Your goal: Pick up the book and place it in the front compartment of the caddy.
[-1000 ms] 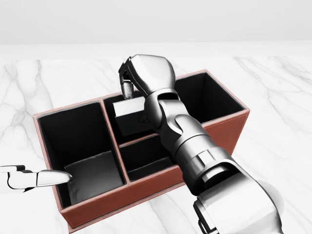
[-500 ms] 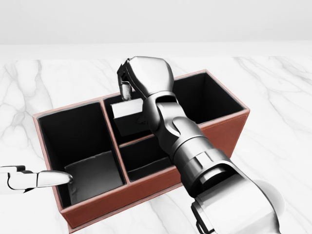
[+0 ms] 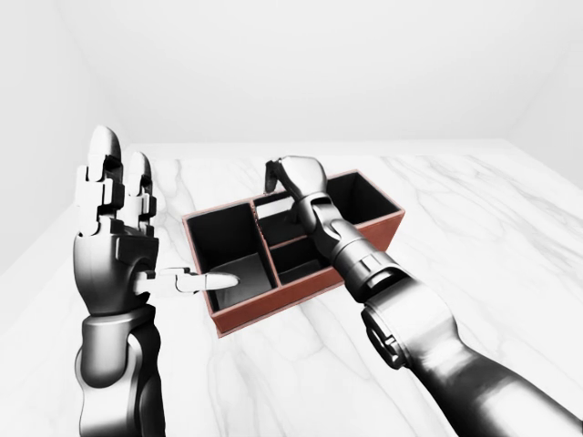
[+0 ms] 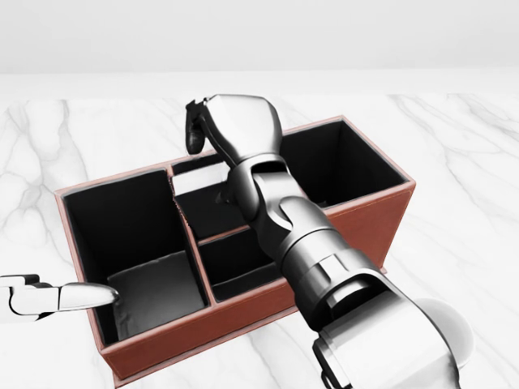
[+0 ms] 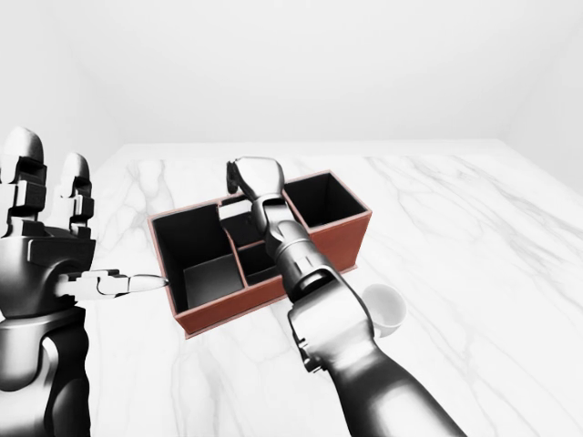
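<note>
The book [image 4: 199, 180], a pale grey slab, stands in the upper middle compartment of the red-brown caddy [image 4: 243, 312], leaning at that compartment's left side. My right hand [image 4: 197, 134] hovers just above it, fingers spread and off the book. My left hand [image 3: 137, 218] is raised at the left of the caddy, open and empty, with fingers pointing up. Its thumb [image 4: 81, 296] reaches over the rim of the caddy's left compartment.
The caddy has a large left compartment, two small middle ones and a large right one, all black inside. It stands on a white marble counter [image 4: 454, 162]. A white cup [image 5: 383, 308] stands by the caddy's lower right corner, partly behind my right arm.
My right fingers have let go of the book and lifted to the left. The book has dropped lower into the upper middle compartment. The left hand has not moved.
</note>
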Tool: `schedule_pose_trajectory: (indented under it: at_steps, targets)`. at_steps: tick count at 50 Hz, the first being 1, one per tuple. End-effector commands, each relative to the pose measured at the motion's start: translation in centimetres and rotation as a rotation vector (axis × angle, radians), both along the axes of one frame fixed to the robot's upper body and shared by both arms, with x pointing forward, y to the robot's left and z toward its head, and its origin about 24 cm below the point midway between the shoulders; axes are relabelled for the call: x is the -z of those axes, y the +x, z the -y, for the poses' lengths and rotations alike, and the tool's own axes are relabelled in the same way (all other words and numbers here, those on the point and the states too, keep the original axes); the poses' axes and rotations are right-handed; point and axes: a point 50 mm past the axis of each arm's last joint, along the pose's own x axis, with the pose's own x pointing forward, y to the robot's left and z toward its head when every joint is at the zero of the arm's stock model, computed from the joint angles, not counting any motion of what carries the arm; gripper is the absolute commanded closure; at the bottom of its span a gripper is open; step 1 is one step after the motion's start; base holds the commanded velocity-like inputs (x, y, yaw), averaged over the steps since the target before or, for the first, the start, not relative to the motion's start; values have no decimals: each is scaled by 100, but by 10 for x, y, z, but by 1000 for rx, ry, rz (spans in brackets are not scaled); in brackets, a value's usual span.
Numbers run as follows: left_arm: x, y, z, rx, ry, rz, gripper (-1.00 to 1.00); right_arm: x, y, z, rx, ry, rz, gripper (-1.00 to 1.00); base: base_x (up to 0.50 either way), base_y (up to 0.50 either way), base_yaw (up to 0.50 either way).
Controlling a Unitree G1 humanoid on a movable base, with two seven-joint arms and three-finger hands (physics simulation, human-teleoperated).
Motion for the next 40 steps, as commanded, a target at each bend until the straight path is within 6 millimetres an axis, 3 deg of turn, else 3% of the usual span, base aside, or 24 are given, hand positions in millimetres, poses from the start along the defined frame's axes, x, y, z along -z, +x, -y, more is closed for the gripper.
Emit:
schedule_pose_trajectory:
  at_steps: [1, 30, 40]
  targets:
    - [0, 0, 0, 0, 0, 0, -100, -6, -1, -1, 6, -3, 59, -100, 0, 0, 0]
    - [1, 0, 1, 2, 3, -6, -100, -3, 0, 1, 11, 10, 41, -100, 0, 0, 0]
    - [-5, -4, 0, -1, 6, 29, -100, -19, 4, 4, 2, 116, -5, -100, 0, 0, 0]
